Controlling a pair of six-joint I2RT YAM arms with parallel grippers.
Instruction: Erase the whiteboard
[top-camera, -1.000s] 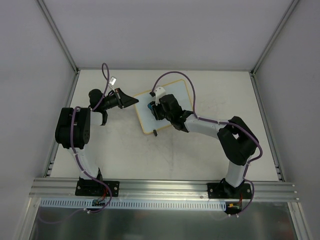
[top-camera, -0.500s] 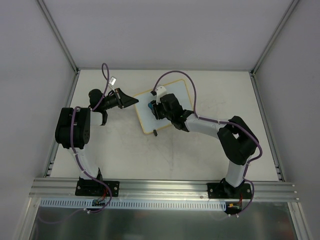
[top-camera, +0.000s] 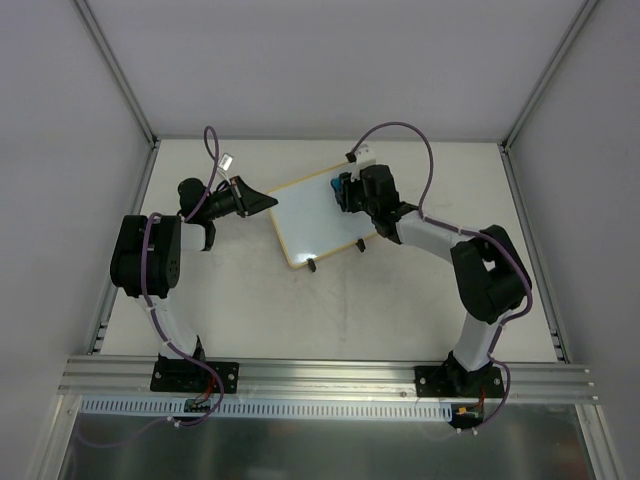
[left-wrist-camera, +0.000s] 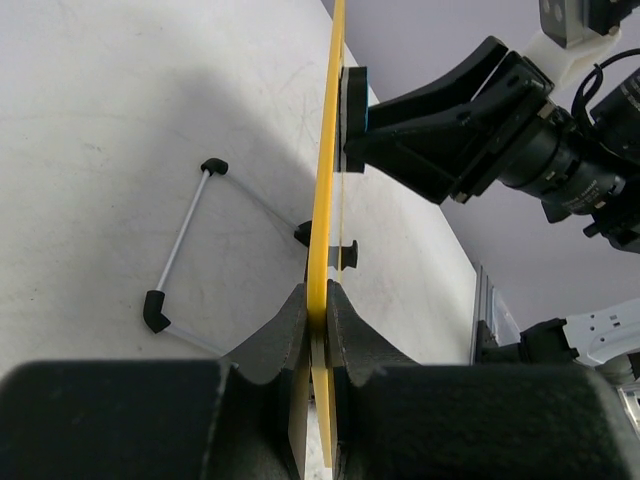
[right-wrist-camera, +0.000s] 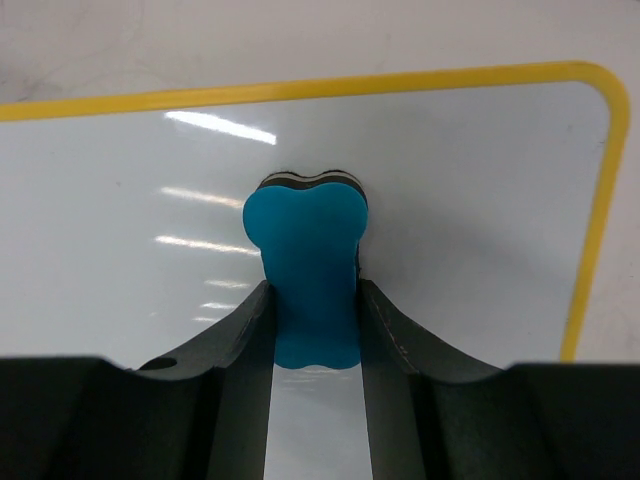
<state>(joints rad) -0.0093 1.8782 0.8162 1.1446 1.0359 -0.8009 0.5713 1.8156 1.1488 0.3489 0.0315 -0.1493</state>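
Note:
The whiteboard (top-camera: 315, 220), glossy white with a yellow frame, lies tilted at the table's centre back. My left gripper (top-camera: 262, 201) is shut on its left frame edge; in the left wrist view the yellow edge (left-wrist-camera: 326, 190) runs between my fingers (left-wrist-camera: 285, 330). My right gripper (top-camera: 345, 190) is shut on the blue eraser (top-camera: 342, 185) and presses it on the board's far right corner. The right wrist view shows the eraser (right-wrist-camera: 303, 270) against the white surface (right-wrist-camera: 460, 220). The board looks clean where visible.
Two black clip feet (top-camera: 313, 266) stick out from the board's near edge. A thin metal rod with black ends (left-wrist-camera: 185, 240) lies on the table left of the board in the left wrist view. The cell's grey walls close in behind.
My right gripper has carried the eraser from the board's middle left to its far right corner. The left gripper and the board have stayed put.

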